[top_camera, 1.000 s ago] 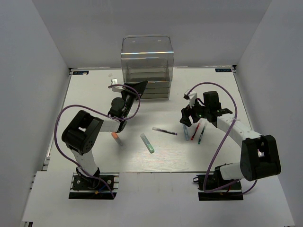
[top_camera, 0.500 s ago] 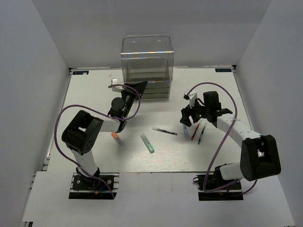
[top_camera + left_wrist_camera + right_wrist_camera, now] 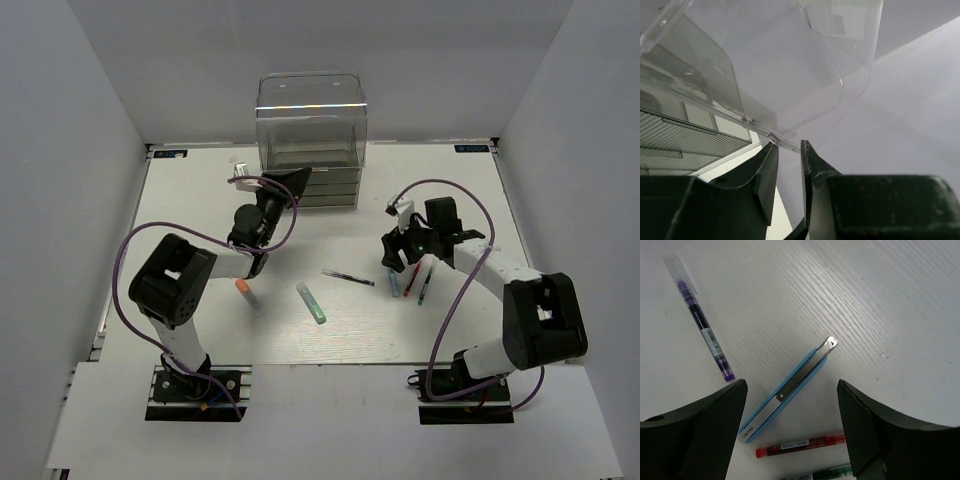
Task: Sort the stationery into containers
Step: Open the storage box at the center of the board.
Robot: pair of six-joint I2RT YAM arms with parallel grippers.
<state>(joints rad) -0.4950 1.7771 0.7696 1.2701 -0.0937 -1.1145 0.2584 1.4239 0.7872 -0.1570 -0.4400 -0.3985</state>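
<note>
Left pincer (image 3: 788,145) pinches the lip of the clear lid, holding it open; right pincer (image 3: 791,385) gapes empty above the blue cutter (image 3: 800,371).

- Our left arm (image 3: 200,265) rises from its base at the near edge, folds at the elbow and reaches forward and to the right across the surface.
- Our left pincer (image 3: 295,182) sits at the far end of that reach. In the wrist view, the left pincer (image 3: 789,145) has its jaws drawn close, with only a slim gap, pinching the thin rim of the clear lid (image 3: 790,75).
- Our right arm (image 3: 490,270) bends from its base and stretches forward and to the left, wrist tipped downward.
- Our right pincer (image 3: 400,255) hangs just above the surface. In the wrist view, the right pincer (image 3: 791,385) has its jaws spread wide and holds nothing.
</note>
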